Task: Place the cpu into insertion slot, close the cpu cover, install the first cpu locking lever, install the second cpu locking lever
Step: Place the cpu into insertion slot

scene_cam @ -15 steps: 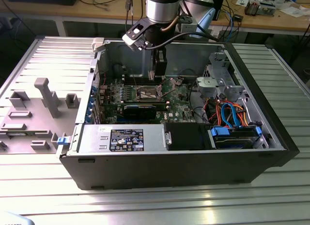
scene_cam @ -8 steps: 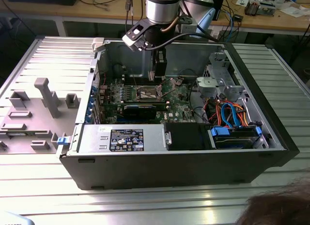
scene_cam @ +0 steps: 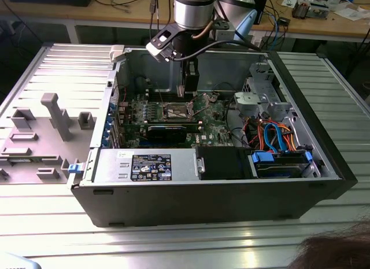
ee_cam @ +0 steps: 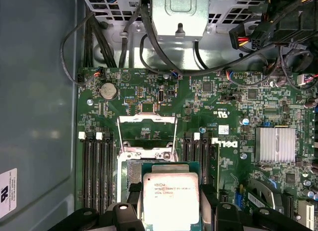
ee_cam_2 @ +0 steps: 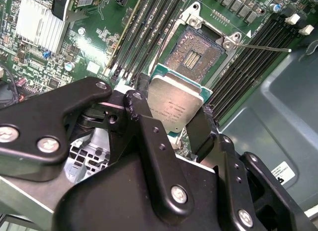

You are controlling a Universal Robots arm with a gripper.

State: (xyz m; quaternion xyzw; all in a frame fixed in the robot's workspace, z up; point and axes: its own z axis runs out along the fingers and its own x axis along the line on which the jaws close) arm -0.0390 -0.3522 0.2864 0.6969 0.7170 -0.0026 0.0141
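1. The gripper (ee_cam_2: 171, 116) is pinching the cpu (ee_cam_2: 176, 104) by 2 opposite edges, with 1 black finger (ee_cam_2: 136, 109) pressed against each side.
2. In both wrist views the cpu (ee_cam: 170, 196) faces silvery side up and sits over 1 edge of the socket (ee_cam_2: 195, 53), not seated in it.
3. The socket is uncovered, and its dark centre shows between 2 banks of long black memory slots (ee_cam_2: 149, 37).
4. In the first wrist view the cover (ee_cam: 147, 119) stands swung open on the side of the socket away from the cpu.
5. A thin lever (ee_cam_2: 263, 46) sticks out from 1 socket corner across the memory slots.
6. In the exterior view the arm (scene_cam: 193, 14) reaches down into an open computer case (scene_cam: 231, 182) lying on a metal table (scene_cam: 173, 240), above the green board (scene_cam: 214, 115).
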